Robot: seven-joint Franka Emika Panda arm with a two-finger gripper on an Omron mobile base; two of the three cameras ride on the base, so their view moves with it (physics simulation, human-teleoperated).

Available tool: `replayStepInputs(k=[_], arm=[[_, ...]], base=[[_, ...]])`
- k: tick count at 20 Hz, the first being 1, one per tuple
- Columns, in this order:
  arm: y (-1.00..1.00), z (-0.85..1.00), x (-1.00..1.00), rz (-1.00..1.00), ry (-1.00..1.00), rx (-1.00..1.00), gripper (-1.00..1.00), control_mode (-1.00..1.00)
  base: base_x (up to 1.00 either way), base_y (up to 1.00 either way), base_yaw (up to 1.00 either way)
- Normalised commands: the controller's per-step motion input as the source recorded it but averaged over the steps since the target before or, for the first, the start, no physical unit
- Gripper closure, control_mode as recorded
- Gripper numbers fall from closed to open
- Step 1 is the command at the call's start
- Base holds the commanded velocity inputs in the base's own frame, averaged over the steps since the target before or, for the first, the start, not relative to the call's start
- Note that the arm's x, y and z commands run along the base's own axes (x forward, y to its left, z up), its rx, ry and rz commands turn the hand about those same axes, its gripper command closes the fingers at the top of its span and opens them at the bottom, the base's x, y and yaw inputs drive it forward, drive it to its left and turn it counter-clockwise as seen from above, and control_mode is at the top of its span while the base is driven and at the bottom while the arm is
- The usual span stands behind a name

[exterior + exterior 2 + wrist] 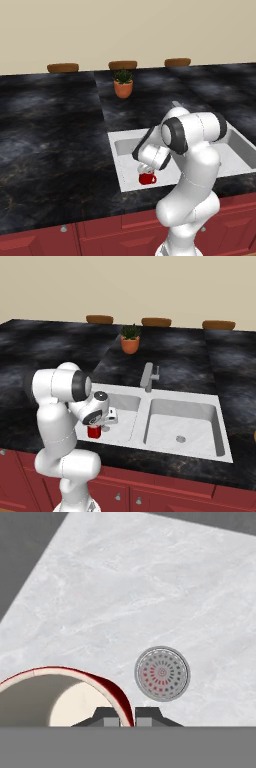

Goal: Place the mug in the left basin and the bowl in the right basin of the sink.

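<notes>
The red mug (147, 178) (94, 431) hangs upright low inside the left basin (126, 147) (126, 405) of the white sink, near its front wall. My gripper (146, 170) (100, 424) (127, 716) is shut on it from above, pinching the rim. In the hand view the mug's red rim (107, 684) runs between the two fingertips, its white inside sits at lower left, and the basin's round grey drain (162, 673) lies just beside it. The right basin (182, 423) (236, 149) holds nothing. The bowl is almost out of view.
A grey faucet (149, 376) stands behind the divider between the basins. An orange plant pot (123, 88) (130, 344) sits on the black stone counter (50, 130) behind the sink. Three brown discs (63, 67) line the far edge. Red cabinets (165, 496) run below.
</notes>
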Motion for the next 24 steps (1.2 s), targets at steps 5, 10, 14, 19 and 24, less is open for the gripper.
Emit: replayStepInputs(k=[5, 10, 14, 19, 24], arm=[[0.0, -0.08, 0.0, 0.0, 0.0, 0.0, 1.0, -1.0], [0.0, 0.0, 0.0, 0.0, 0.0, 0.0, -1.0, -1.0], [0.0, 0.0, 0.0, 0.0, 0.0, 0.0, -1.0, -1.0], [0.0, 0.33, 0.05, 0.0, 0.0, 0.0, -1.0, -1.0], [0.0, 0.65, -0.03, 0.0, -0.02, 0.0, -1.0, -1.0]], base=[[0.0, 0.0, 0.0], [0.0, 0.0, 0.0], [0.0, 0.0, 0.0], [0.0, 0.0, 0.0], [0.0, 0.0, 0.0]])
